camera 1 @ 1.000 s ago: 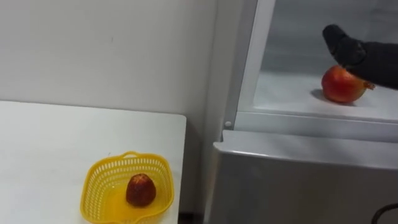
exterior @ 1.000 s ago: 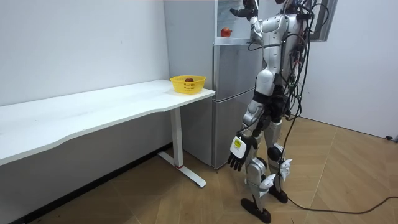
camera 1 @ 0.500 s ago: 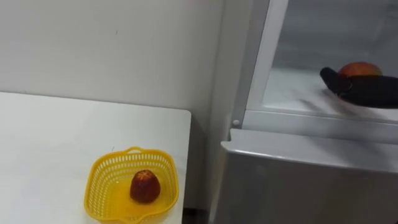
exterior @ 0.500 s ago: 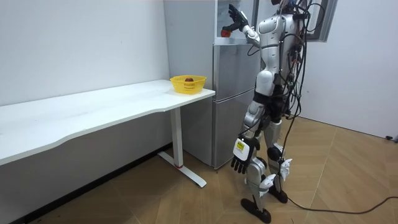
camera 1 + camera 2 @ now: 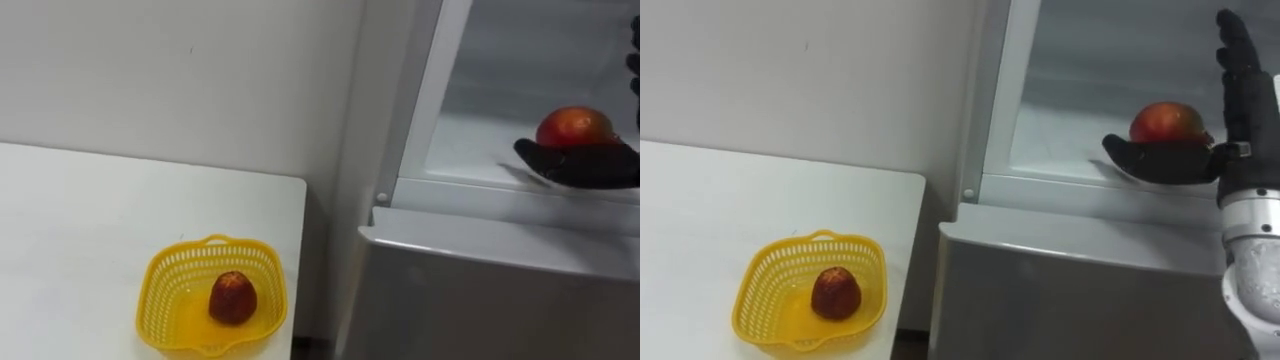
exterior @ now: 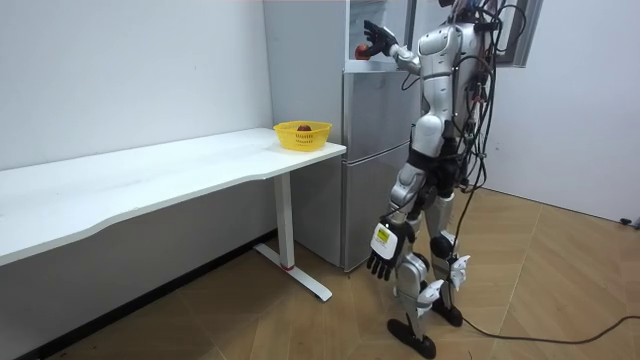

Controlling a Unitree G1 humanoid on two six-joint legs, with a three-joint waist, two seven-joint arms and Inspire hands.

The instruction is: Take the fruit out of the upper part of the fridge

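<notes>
- The red fruit (image 5: pixel 1167 122) sits on the white shelf (image 5: pixel 480 150) of the open upper fridge compartment, near its front lip (image 5: pixel 500 195) and well in from the left frame (image 5: pixel 420 110).
- The right hand (image 5: pixel 1237 150) is raised to the shelf. Its fingers (image 5: pixel 1238 70) stand straight up and close together just right of the fruit.
- The thumb stretches leftward across the front of the fruit, low along the lip. Nothing is curled round the fruit, and I cannot tell whether the thumb touches it.
- Bare shelf lies left of and behind the fruit, and the space above it is open.
- Below the lip, the lower fridge door (image 5: pixel 480 300) is closed, its top edge jutting forward.
- The white bench (image 5: pixel 100 230) ends just left of the fridge, with a narrow gap between them against the wall (image 5: pixel 200 80).
- A yellow basket (image 5: pixel 165 285) stands near the bench's fridge-side edge, holding a dark red fruit (image 5: pixel 232 298) upright in its middle.
- In the room view the robot stands upright facing the fridge. Its left hand (image 6: pixel 382 250) hangs by its thigh with the fingers loose.
</notes>
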